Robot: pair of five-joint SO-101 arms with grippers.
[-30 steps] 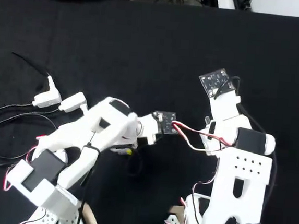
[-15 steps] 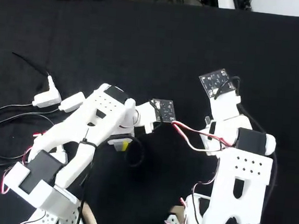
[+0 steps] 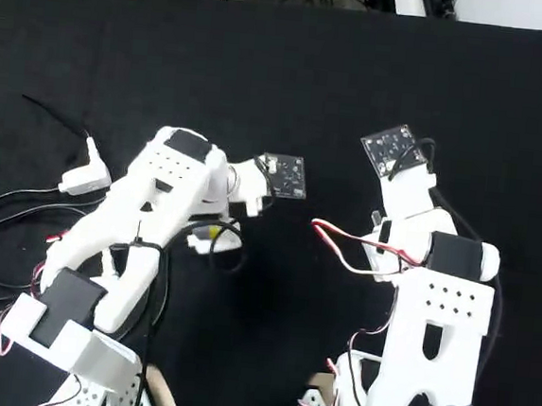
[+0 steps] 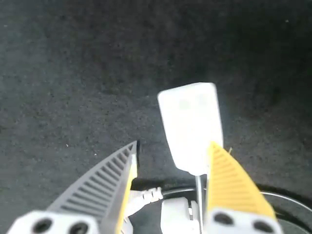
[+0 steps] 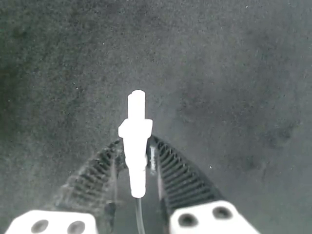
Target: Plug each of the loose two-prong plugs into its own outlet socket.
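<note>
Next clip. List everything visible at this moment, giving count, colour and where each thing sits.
loose plugs: two, white, lying on the left side of the table.
held plug: one, white, clamped in the right gripper.
block: one, white, at the left gripper.
cables: several, black, near the loose plugs.
table: one, black.
left gripper: one, yellow-faced, above the table.
right gripper: one, dark ribbed, above the table.

arms: two are standing side by side, left arm [image 3: 147, 211], right arm [image 3: 438, 303] | grippers: two are showing, left gripper [image 4: 173, 146], right gripper [image 5: 135, 146] | white plug pieces: four are showing, corded plug [image 3: 85, 179] lying at frame left, another beside it, white block [image 4: 190, 122], slim plug [image 5: 136, 122]
</note>
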